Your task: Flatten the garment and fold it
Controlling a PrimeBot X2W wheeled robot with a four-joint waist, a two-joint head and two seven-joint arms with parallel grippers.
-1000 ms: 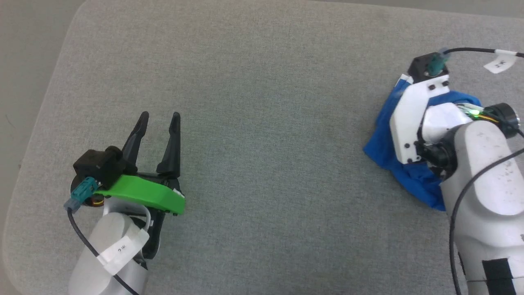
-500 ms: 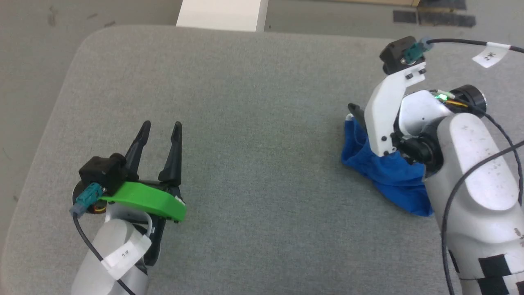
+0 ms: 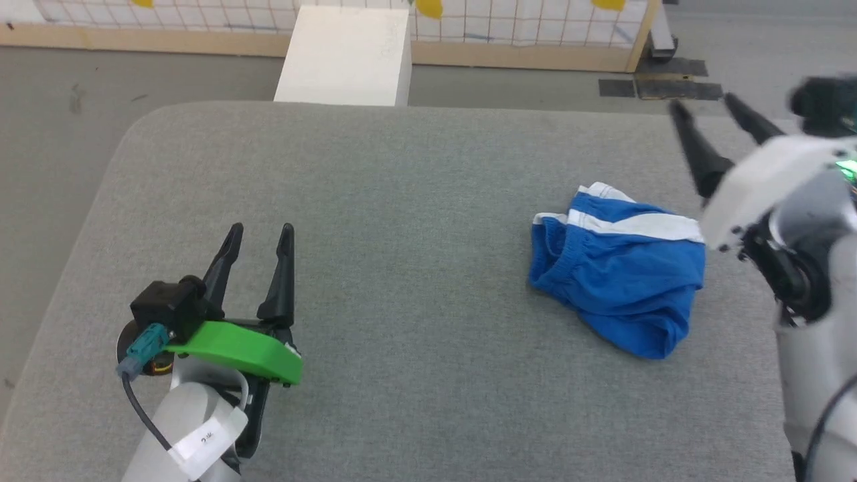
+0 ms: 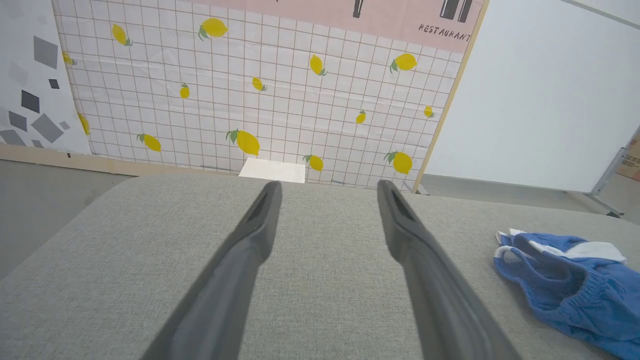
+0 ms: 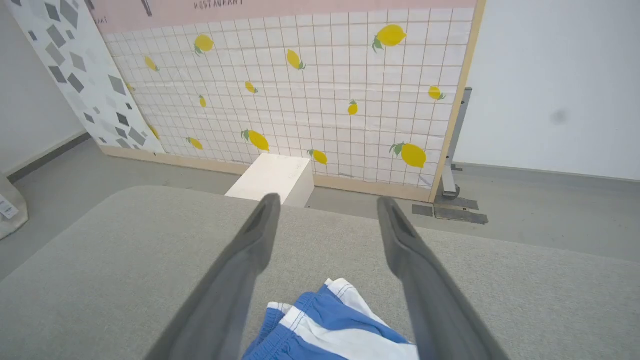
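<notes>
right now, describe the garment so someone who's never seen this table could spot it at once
Start at the wide grey padded table; look to its right half, near the open right end effector. There lies the garment, a crumpled heap of bright blue shorts with white stripe trim, the one bright cloth on that grey surface.

Garment [image 3: 622, 274] on table [image 3: 415, 221] — right side

Surface: grey woven-fabric pad with rounded corners [image 3: 402, 201].
Box: white rectangular block [image 3: 345, 57], just beyond the pad's far edge.
Backdrop: wood-framed white grid panel printed with yellow lemons [image 4: 280, 100], behind the block.
</notes>
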